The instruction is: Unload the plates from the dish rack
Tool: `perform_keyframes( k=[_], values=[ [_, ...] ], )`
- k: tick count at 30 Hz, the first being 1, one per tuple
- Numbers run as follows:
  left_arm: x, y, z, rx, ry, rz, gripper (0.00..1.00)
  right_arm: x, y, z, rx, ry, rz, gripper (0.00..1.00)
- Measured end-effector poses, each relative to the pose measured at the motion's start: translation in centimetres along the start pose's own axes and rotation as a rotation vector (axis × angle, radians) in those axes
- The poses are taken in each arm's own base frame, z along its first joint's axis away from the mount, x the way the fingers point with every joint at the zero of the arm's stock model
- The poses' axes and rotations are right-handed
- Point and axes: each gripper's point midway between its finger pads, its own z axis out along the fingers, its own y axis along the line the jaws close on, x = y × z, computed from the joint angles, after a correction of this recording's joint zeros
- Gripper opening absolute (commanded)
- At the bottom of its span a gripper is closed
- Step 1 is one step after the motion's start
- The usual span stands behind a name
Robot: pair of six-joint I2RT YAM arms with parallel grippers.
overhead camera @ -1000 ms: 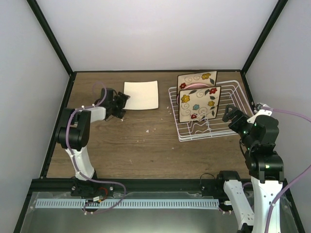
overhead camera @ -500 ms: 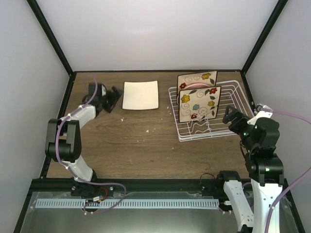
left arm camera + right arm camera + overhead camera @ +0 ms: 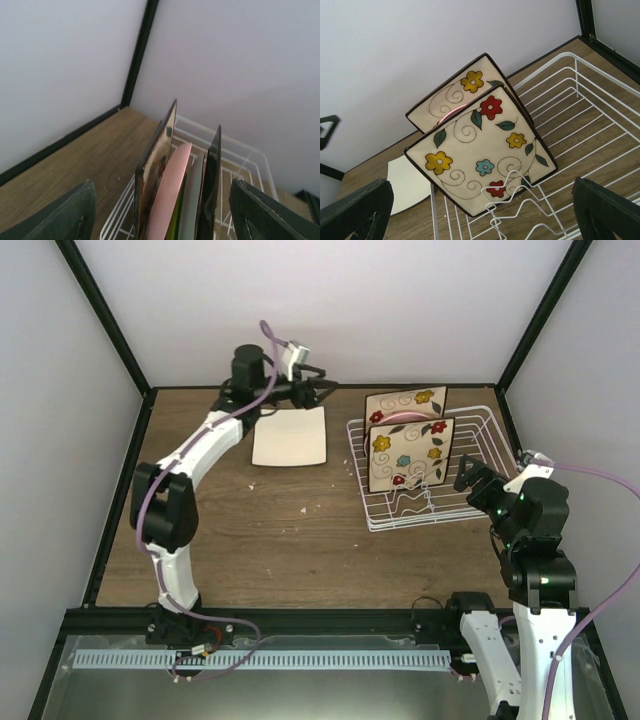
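The white wire dish rack [image 3: 475,440] stands at the back right. Two square cream flowered plates stand upright in it, one in front [image 3: 410,453] and one behind [image 3: 405,402], with a pink plate [image 3: 404,417] between them. A plain cream square plate [image 3: 290,435] lies flat on the table left of the rack. My left gripper [image 3: 320,390] is open and empty, raised over that plate's far edge, facing the rack. Its wrist view shows the plates edge-on: flowered [image 3: 152,170], pink [image 3: 172,190], mint-green [image 3: 194,200], dark-rimmed [image 3: 211,180]. My right gripper [image 3: 468,477] is open and empty at the rack's right side, facing the front flowered plate [image 3: 480,150].
The rack's wavy dividers [image 3: 520,200] stand in front of the flowered plate; its right half [image 3: 580,100] holds nothing. Black frame posts [image 3: 110,330] and white walls close in the wooden table [image 3: 280,540]. Small crumbs [image 3: 305,508] lie mid-table.
My left arm has swung from the table's left side up to the back, its gripper now over the plain plate and pointing at the rack. My right arm has barely moved.
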Motion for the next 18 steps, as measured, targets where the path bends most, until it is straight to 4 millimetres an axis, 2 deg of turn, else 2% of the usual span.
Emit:
perform_keyframes(
  k=[4,7,9,13,18],
  values=[
    [4.9,-0.8,3.9,0.059,0.116,0.055,0.75,0.0,0.0,-0.3,-0.004,-0.007,0.0,1.0],
    [8.5,-2.8,6.2,0.106,0.195,0.091,0.76,0.0,0.1,-0.6,-0.007,-0.012,-0.001,1.0],
    [10.1,-4.4,7.3,0.141,0.23,0.112,0.76,0.0,0.0,-0.8,-0.007,-0.013,-0.001,1.0],
    [11.1,-5.9,8.6,0.175,0.249,0.149,0.76,0.1,0.0,-1.2,-0.008,-0.015,-0.001,1.0],
    [11.0,-5.7,9.2,0.169,0.245,0.182,0.75,0.3,-0.1,-1.4,-0.005,-0.01,-0.01,1.0]
  ],
)
